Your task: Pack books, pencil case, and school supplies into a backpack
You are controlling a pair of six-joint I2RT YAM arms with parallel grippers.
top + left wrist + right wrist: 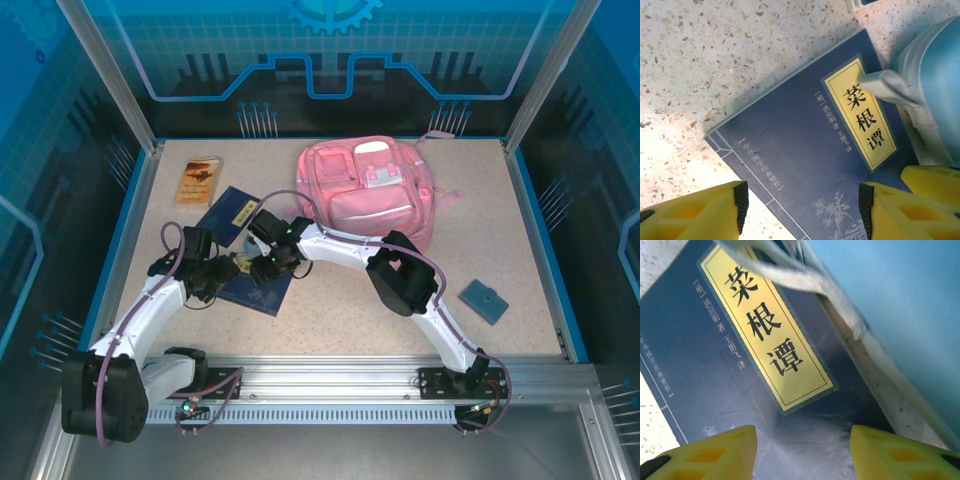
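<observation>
Both grippers hang over one navy book (pixel 790 150) on the speckled table (pixel 715 55). The left gripper (pixel 802 207) has its yellow fingers (pixel 715 212) spread with nothing caught between them, and the book's cover lies directly beneath and runs on ahead. The right gripper (pixel 802 452) is likewise parted and empty above the same cover, with the book's yellow title label (pixel 767 325) just ahead of its fingertips. The light blue pencil case (pixel 900 295) lies ahead and to the right of each gripper, at the book's edge, its grey pull tab (pixel 887 85) draped across the label. Seen from above, the pink backpack (pixel 372 195) sits beyond the grippers to their right, and the tan-orange book (pixel 198 180) beyond them to the left.
</observation>
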